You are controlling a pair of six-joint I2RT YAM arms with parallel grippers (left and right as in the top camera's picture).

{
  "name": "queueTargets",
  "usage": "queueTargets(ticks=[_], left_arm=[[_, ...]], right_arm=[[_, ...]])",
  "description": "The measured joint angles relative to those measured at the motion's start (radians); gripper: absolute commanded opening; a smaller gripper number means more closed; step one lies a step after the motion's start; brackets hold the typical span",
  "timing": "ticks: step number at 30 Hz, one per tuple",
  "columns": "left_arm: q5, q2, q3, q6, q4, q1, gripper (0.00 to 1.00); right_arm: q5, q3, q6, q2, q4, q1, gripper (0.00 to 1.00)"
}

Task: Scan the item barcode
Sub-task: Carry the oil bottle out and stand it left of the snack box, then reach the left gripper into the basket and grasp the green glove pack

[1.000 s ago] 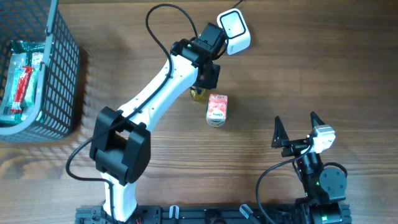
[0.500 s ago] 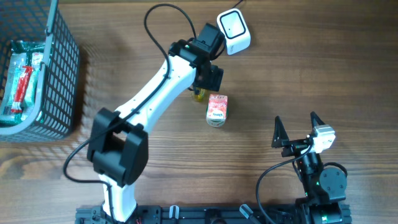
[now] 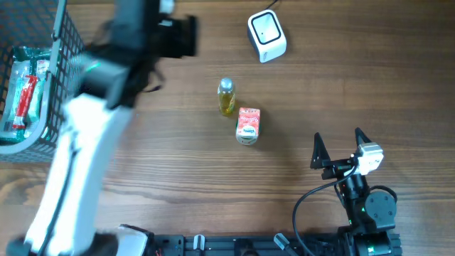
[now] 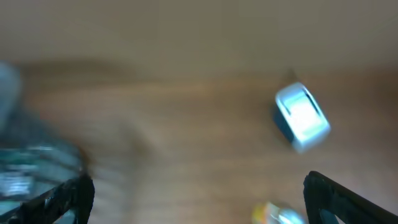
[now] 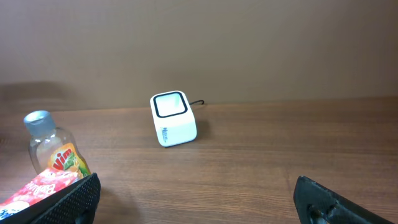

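A small bottle of yellow liquid with a silver cap stands upright on the table, free of both grippers. Just right of it and nearer the front lies a red carton. The white barcode scanner sits at the back. My left gripper is open and empty, and its view is blurred, with the scanner to the right and the bottle at the bottom edge. My right gripper rests open and empty at the front right, facing the scanner, the bottle and the carton.
A dark wire basket holding several packaged items stands at the far left. The blurred left arm reaches up the left side beside it. The scanner's cable runs off the back edge.
The left gripper opened and let go of the bottle, which now stands alone. The left arm swung fast to the left, toward the basket. The right arm has not moved.
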Motion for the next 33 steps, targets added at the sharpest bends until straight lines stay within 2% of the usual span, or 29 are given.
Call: queueTargets(ticks=[8,17,24,33], left_arm=[[-0.121,-0.178,0.006,0.126,-0.012,0.306,1.00],[-0.139,-0.219,0.006,0.225,0.076,0.542,1.00],[-0.023,-0.061,0.006,0.247,0.116,0.786,1.00],[0.140,0.215,0.006,0.290,0.115,0.956,1.00]], right_arm=[[0.000,0.000,0.000,0.000,0.000,0.000,1.00],[0.000,0.000,0.000,0.000,0.000,0.000,1.00],[0.000,0.000,0.000,0.000,0.000,0.000,1.00],[0.000,0.000,0.000,0.000,0.000,0.000,1.00]])
